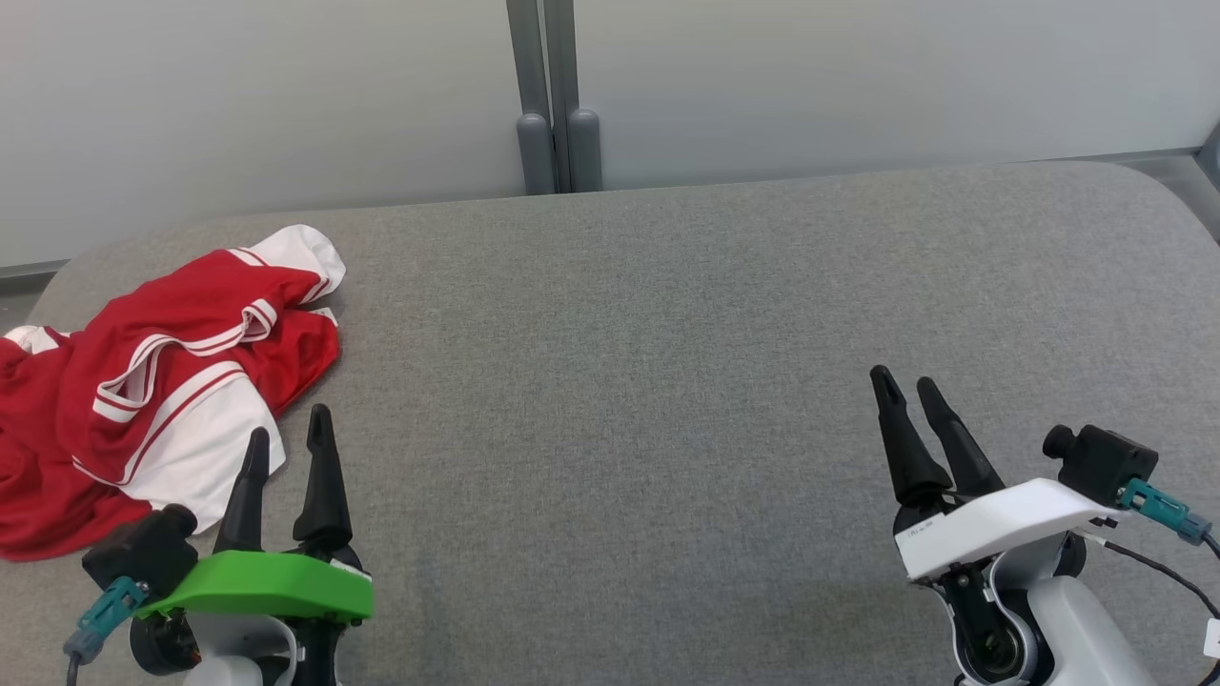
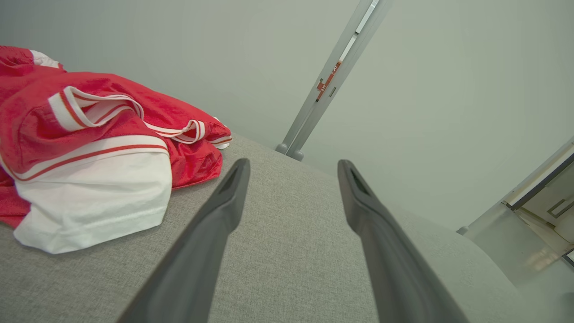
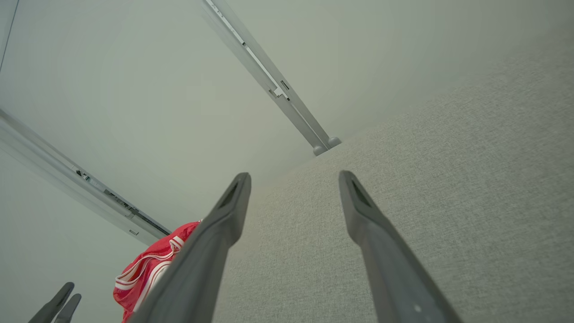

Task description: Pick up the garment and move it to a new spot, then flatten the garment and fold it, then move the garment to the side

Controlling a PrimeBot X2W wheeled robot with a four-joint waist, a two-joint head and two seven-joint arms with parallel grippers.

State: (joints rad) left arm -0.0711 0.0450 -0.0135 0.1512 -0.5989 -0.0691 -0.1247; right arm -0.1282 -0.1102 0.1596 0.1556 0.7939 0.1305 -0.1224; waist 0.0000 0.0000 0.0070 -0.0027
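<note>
At far left the garment (image 1: 162,381) lay crumpled by the wide-open left gripper (image 1: 289,424), right gripper (image 1: 904,377) equally wide, and a shallow pinch risked catching just one layer.

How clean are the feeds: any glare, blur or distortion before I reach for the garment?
Head view: even soft light, no glare, garment sharp. Left wrist view: scene tilted, left claw looms large. Right wrist view: tilted too, wall post slanted, no glare.
</note>
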